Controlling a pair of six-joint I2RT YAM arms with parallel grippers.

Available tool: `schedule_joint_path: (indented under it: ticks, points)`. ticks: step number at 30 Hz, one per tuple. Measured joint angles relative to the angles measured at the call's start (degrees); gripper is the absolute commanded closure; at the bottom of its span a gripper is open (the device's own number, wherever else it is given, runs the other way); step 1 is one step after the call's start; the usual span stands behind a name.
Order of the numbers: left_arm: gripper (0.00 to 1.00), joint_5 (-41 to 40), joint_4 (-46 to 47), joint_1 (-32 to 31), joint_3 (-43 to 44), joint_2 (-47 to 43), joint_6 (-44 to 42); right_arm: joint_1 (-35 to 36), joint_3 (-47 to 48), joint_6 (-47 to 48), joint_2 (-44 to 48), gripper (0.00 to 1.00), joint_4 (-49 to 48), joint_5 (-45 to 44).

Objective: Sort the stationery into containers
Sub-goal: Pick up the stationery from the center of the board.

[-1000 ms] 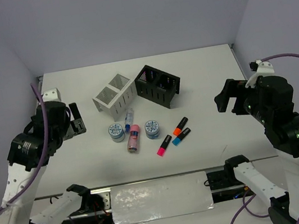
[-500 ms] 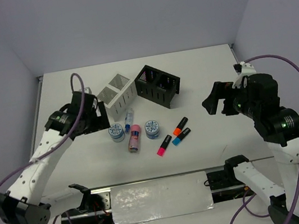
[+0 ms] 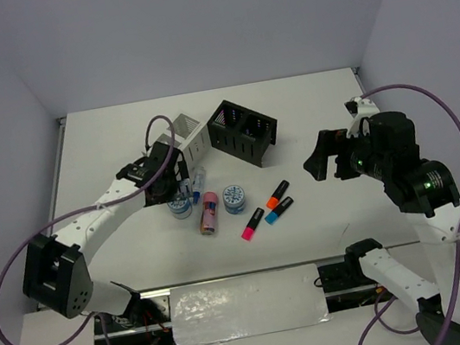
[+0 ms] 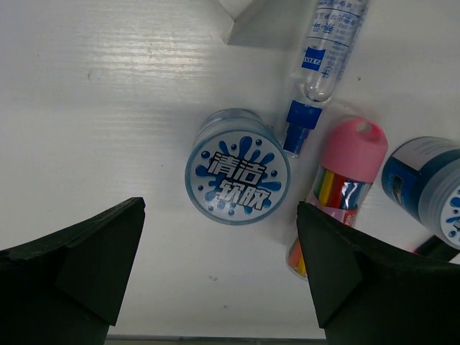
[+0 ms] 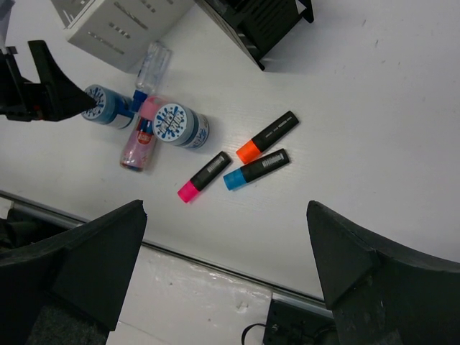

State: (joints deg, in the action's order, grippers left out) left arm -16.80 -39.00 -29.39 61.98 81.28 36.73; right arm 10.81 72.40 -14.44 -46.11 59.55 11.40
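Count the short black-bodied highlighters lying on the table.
3: pink-tipped highlighter nearest the arm bases; blue-tipped highlighter just right of it; orange-tipped highlighter behind the blue one. The white slatted box and black slatted box could hide more.

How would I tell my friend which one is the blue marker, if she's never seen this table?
Find the black slatted plastic box at the back of the white table. In front of it, nearer the robot, lie three short black-bodied markers. The blue-capped marker lies close beside the orange-capped marker, with the pink-capped marker to its left; only its cap is blue.
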Motion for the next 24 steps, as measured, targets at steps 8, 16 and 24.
schedule_joint_path:
  ticks: [8, 16, 24]
  points:
    - [0.06, -0.44, 4.68, 0.0, -1.05, 5.57, -0.04, 0.87, 0.0, 0.63, 0.0, 0.0, 0.0, 0.02]
    - [0.26, 0.11, 8.2, -0.02, -3.37, 7.02, -0.15, 1.07, 0.0, 0.66, 0.0, 0.0, 0.0, 0.09]
    - [1.0, -0.04, 7.41, -0.02, -3.08, 6.84, 0.0, 1.2, 0.0, 0.63, 0.11, 0.0, 0.0, 0.42]
